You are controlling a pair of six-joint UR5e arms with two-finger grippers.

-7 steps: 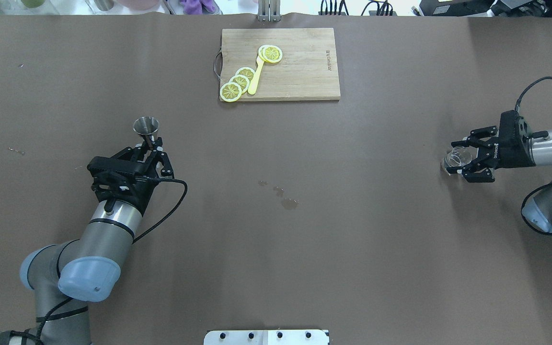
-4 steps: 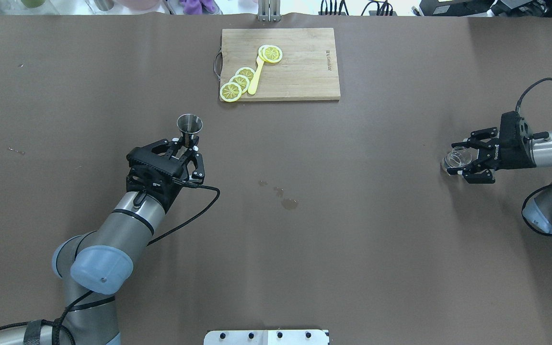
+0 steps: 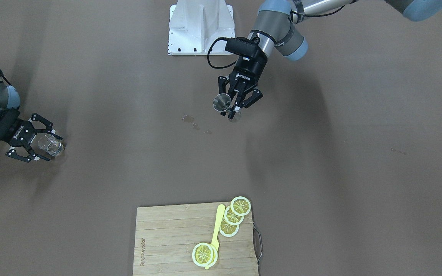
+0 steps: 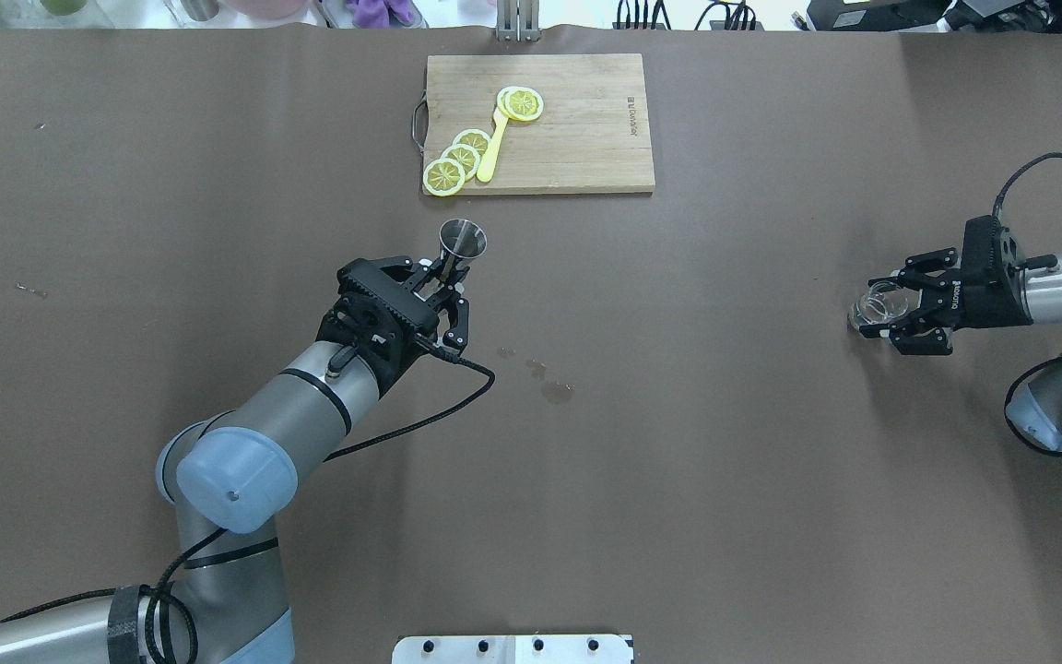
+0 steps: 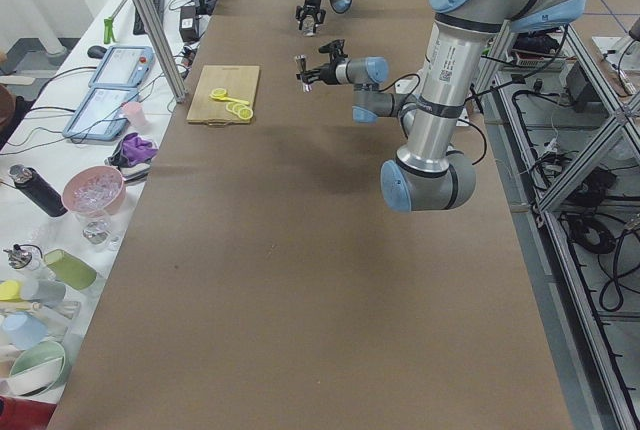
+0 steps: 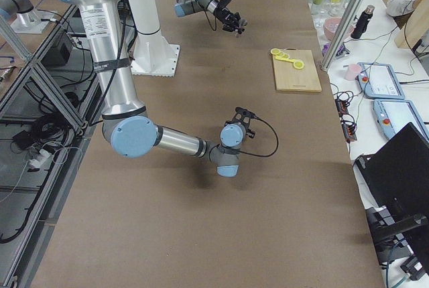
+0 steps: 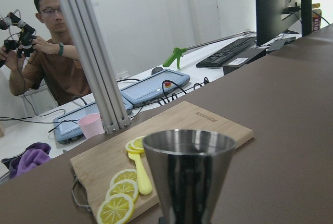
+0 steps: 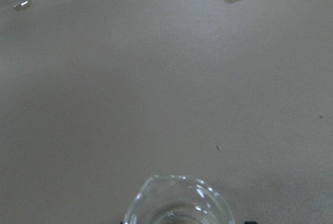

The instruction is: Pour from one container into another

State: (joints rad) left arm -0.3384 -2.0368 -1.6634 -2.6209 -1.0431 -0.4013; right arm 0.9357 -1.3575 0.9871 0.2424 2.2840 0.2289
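Nearest my base, wet spots (image 4: pixel 557 392) are lying on the brown surface (image 4: pixel 678 461). Just beyond them, my left jaws are clamping the jigger (image 4: pixel 463 238) below its upper cone and holding it upright, mouth up, above the surface and short of the board (image 4: pixel 586 120). Well apart, off to my right, my right jaws are straddling the cup (image 4: pixel 874 306) low by the surface; I cannot tell whether they are pressing on it. Farthest out, lemon slices (image 4: pixel 445 176) and a yellow spoon (image 4: pixel 491 152) are lying on the board.
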